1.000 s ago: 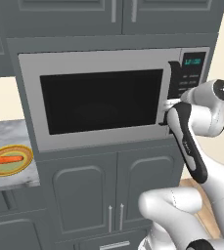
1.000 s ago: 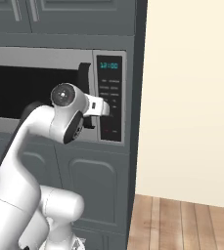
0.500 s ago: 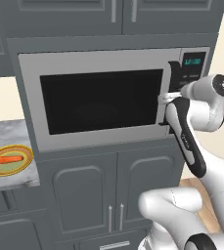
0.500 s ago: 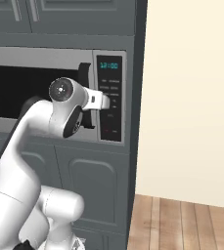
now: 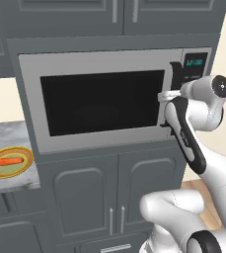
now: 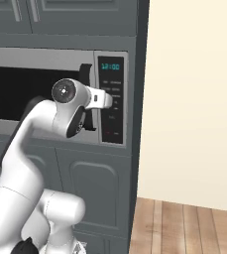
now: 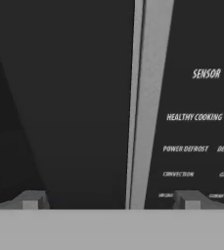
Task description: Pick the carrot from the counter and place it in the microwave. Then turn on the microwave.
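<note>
At the microwave handle I have the gripper spread wide and empty with the door closed, while the carrot lies on the plate near the worktop front edge, so every task step remains outstanding.

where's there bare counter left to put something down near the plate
On the counter, bare marble shows behind the plate, up to the microwave's left edge, and along the front lip. The plate, with the carrot on it, crowds the middle. The open gripper is at the microwave's handle, away from the counter.
</note>
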